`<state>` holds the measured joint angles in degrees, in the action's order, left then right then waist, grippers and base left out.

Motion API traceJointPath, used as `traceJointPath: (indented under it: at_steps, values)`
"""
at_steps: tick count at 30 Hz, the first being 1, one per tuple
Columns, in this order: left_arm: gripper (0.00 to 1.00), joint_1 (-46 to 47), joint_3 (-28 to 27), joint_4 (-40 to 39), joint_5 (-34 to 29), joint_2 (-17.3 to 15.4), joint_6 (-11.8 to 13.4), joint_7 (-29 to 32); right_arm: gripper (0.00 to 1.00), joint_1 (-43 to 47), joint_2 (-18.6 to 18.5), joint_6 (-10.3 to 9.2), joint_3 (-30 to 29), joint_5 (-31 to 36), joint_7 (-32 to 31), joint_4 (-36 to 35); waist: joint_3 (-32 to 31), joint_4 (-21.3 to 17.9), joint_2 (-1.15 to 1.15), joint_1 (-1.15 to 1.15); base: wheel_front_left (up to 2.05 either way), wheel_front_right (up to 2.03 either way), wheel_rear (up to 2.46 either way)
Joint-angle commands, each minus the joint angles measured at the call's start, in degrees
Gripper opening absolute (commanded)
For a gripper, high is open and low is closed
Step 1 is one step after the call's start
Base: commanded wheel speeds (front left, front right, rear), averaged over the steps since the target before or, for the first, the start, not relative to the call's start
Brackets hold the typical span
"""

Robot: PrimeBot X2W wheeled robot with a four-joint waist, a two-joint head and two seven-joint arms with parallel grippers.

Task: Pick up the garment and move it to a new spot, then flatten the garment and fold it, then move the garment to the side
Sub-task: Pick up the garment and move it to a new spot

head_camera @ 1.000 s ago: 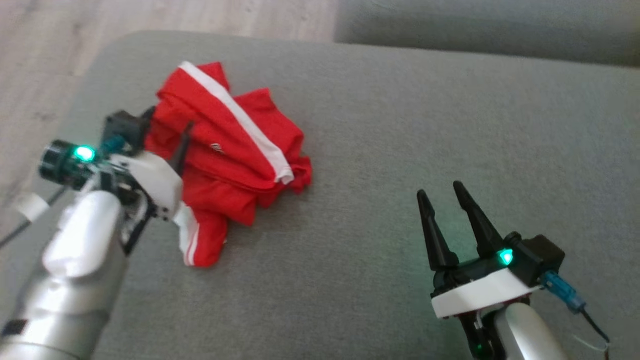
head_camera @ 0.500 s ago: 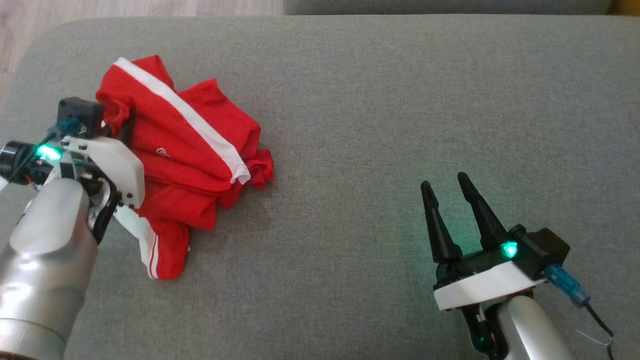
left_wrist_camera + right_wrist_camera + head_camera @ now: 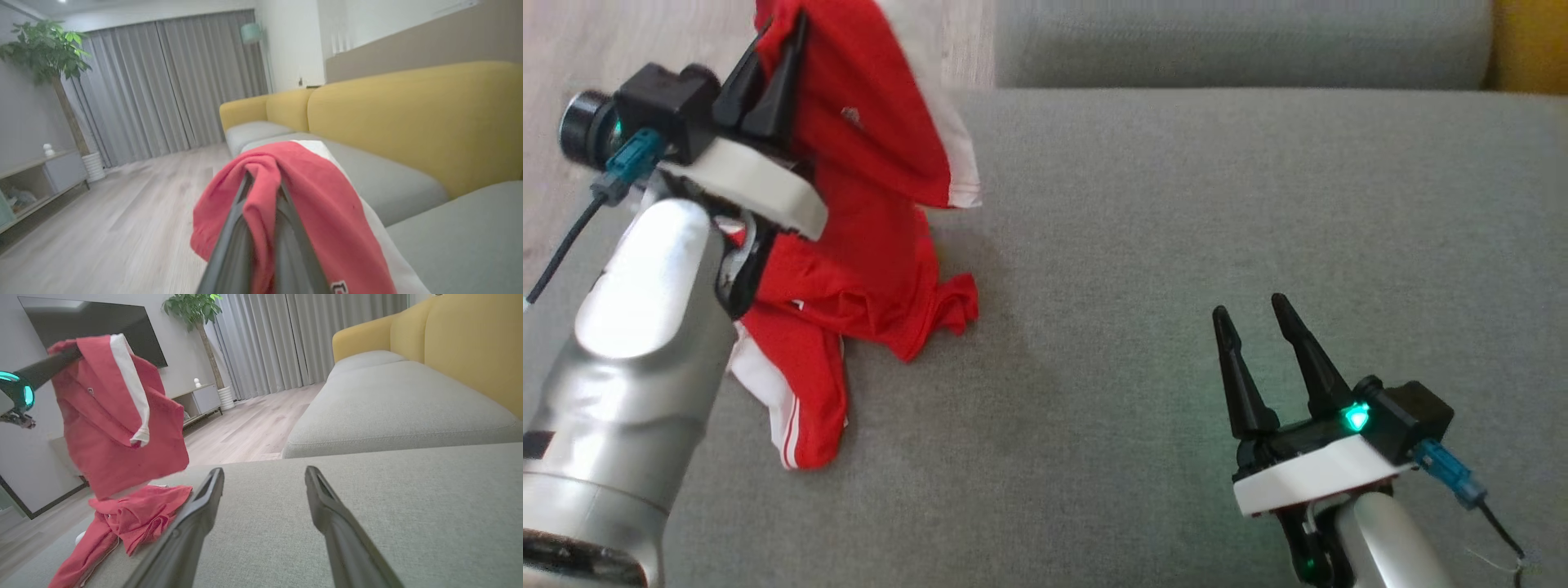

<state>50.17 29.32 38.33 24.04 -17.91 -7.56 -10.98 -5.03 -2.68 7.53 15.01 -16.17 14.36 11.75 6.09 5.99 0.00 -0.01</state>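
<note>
The red garment with white stripes hangs from my left gripper, which is shut on a fold of it and raised above the grey cushion. Its lower part still trails on the cushion. In the left wrist view the red cloth drapes over the two closed fingers. The right wrist view has the garment lifted at the left, with its tail lying on the seat. My right gripper stands open and empty at the lower right, well apart from the cloth.
The grey sofa seat spreads wide to the right of the garment. A second grey cushion lies behind, with a yellow backrest beyond. Wooden floor runs past the seat's left edge.
My left gripper has risen with the garment, pulling its upper part off the cushion. The head camera has shifted. The right gripper stays where it was.
</note>
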Motion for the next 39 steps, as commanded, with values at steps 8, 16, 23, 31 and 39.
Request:
traceJointPath:
  at_steps: [8, 16, 23, 31, 39]
  values:
    - [0.00, 0.15, -0.07, -15.92, 0.46, -1.56, 1.43, 3.65, 1.00, 0.27, -0.20, -0.04, 1.08, -1.71, 0.63, -1.56, -3.50, -3.02, 0.00, 0.01, 0.00, 0.00, 0.00]
    - [0.00, -3.34, 2.62, -25.77, 1.02, -1.33, 2.65, 9.90, 1.00, 0.01, -0.20, -0.04, 0.46, -2.74, 0.63, -2.10, -3.68, -7.82, 0.00, 0.01, 0.00, 0.00, 0.00]
    - [0.00, -5.58, 4.64, -28.09, 1.05, -1.36, 3.48, 13.00, 1.00, -1.58, -0.20, -0.04, 0.87, -3.40, 0.63, -3.56, -1.11, -15.18, 0.00, 0.01, 0.00, 0.00, 0.00]
    - [0.00, -3.64, 6.80, -25.28, -0.44, -0.98, 3.58, 14.75, 1.00, -3.52, -0.20, -0.04, 1.56, -6.17, 0.63, -7.45, 4.49, -24.66, 0.00, 0.01, 0.00, 0.00, 0.00]
    - [1.00, 0.75, 4.99, -15.96, -0.93, -0.18, 4.26, 9.09, 1.00, -3.36, -0.20, -0.04, 2.26, -7.82, 0.63, -8.50, 6.27, -28.79, 0.00, 0.01, 0.00, 0.00, 0.00]
